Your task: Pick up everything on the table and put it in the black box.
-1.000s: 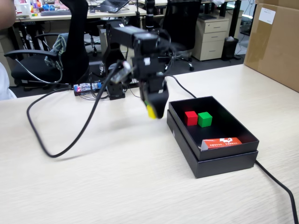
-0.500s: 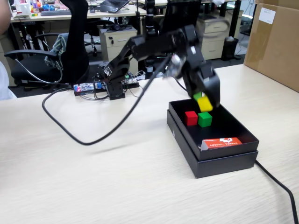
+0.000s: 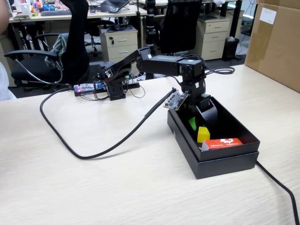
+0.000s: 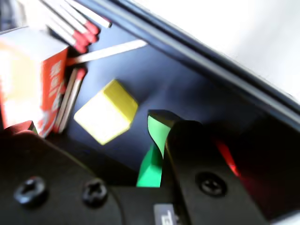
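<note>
— While the arm (image 3: 154,63) is reaching down into the black box (image 3: 225,161), where is the yellow cube (image 3: 203,134) sitting?

— It is lying on the floor of the box, tilted on an edge, just beside the red and white matchbox (image 3: 222,143). In the wrist view the yellow cube (image 4: 107,111) is resting free against the dark bottom, with loose red-tipped matches (image 4: 75,28) and the matchbox (image 4: 33,84) lying next to it.

— Is the gripper (image 3: 199,119) gripping it?

— No. The jaws are standing spread, and the cube is sitting apart from them, touching neither. In the wrist view the gripper (image 4: 93,136) is showing one black finger with green tape (image 4: 154,154) on its inner face to the right of the cube, and the other finger's dark body at lower left.

— What about the other cubes?

— The gripper is covering most of them in the fixed view; only a sliver of green (image 3: 192,123) is peeking out beside the jaw, and I cannot tell whether that is the green cube or the finger's tape. A red blur (image 4: 227,157) is showing behind the right finger in the wrist view.

— And around the box?

— The box is sitting on the beige wood-grain table (image 3: 93,187). A thick black cable (image 3: 84,154) is looping across the tabletop, and a large brown carton (image 3: 274,42) is standing at the right edge.
</note>
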### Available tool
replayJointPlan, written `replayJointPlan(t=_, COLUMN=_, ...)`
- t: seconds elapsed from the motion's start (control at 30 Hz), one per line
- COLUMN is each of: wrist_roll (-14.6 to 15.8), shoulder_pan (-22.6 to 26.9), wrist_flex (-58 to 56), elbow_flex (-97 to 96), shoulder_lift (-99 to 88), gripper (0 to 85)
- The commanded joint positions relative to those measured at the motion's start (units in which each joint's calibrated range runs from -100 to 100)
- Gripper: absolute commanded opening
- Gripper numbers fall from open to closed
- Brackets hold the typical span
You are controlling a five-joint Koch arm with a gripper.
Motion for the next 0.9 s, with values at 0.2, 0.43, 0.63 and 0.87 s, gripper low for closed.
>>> replayJointPlan(t=0.2, wrist_roll=-0.63, shoulder_pan=-3.17, wrist_flex=7.61, elbow_flex=-22.03, shoulder_lift=-64.81, gripper=47.7)
replayJointPlan(t=0.43, wrist_roll=-0.93, shoulder_pan=-8.35, wrist_flex=15.82, elbow_flex=-50.96, shoulder_lift=-97.97, gripper=48.0)
replayJointPlan(t=0.63, wrist_roll=-1.17, shoulder_pan=-11.53, wrist_flex=22.73, elbow_flex=-73.98, shoulder_lift=-115.87, gripper=49.7)
replayJointPlan(t=0.87, wrist_roll=-2.93, shoulder_pan=-14.16, wrist_flex=40.35, elbow_flex=-103.18, shoulder_lift=-136.07, gripper=49.9)
